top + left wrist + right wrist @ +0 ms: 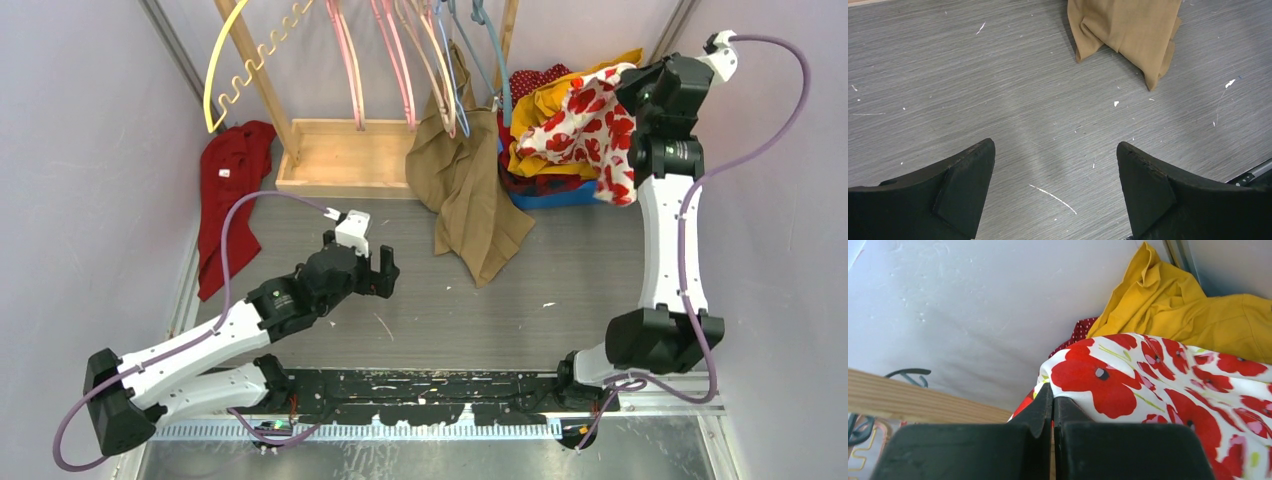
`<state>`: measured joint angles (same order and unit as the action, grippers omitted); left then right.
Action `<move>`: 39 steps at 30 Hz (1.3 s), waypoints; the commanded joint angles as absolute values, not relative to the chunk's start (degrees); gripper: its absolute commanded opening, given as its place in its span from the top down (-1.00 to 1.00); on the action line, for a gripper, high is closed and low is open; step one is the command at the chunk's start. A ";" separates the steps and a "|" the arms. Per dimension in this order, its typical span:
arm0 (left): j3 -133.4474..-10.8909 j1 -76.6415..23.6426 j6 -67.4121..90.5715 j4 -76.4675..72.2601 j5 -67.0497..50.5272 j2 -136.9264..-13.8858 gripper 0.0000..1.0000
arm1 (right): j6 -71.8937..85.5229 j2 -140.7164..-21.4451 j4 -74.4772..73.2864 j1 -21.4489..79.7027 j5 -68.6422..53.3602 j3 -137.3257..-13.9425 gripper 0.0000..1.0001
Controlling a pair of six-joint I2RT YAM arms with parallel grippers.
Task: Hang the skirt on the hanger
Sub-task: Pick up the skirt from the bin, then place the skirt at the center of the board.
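Observation:
The skirt (585, 120), white with red poppies, lies on a pile of clothes at the back right. My right gripper (628, 85) is shut on a fold of it. In the right wrist view the two fingers (1040, 407) meet at the edge of the skirt (1158, 385), with my right gripper (1053, 392) pinching the cloth. Several hangers (400, 50) in pink, blue and yellow hang from a wooden rack at the back. My left gripper (385, 270) is open over the bare table left of centre. Nothing lies between its fingers in the left wrist view, where the left gripper (1055, 147) faces the grey tabletop.
A tan garment (465, 190) hangs from one hanger down to the table; its hem (1128, 30) lies ahead of my left gripper. Yellow cloth (560, 100) and other clothes fill a blue bin (560, 195). A red garment (225, 190) lies at the left wall. The rack's wooden base (345, 160) stands behind.

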<state>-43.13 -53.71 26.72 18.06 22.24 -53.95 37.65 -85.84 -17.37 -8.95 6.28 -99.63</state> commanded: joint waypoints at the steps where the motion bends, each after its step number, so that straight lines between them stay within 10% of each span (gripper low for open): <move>1: -43.10 -53.50 27.46 18.60 21.57 -51.34 -0.81 | 39.08 -76.63 -15.12 -8.70 4.23 -95.44 0.97; 17: -46.54 -53.50 28.32 27.33 14.45 -39.47 -0.76 | 44.22 -51.47 -37.23 -8.70 -20.76 -95.41 0.97; 28: -49.75 -53.50 29.98 33.96 14.62 -35.80 -0.76 | 61.36 -50.85 -20.12 -7.63 -40.06 -85.01 0.97; 39: -52.90 -53.50 29.93 37.11 17.02 -36.21 -0.76 | 43.81 -66.53 -25.48 35.59 -14.87 -89.70 0.97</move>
<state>-49.80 -53.71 29.78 35.40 15.20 -37.39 50.26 -63.31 -28.16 26.79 -24.77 -86.63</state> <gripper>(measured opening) 0.883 0.040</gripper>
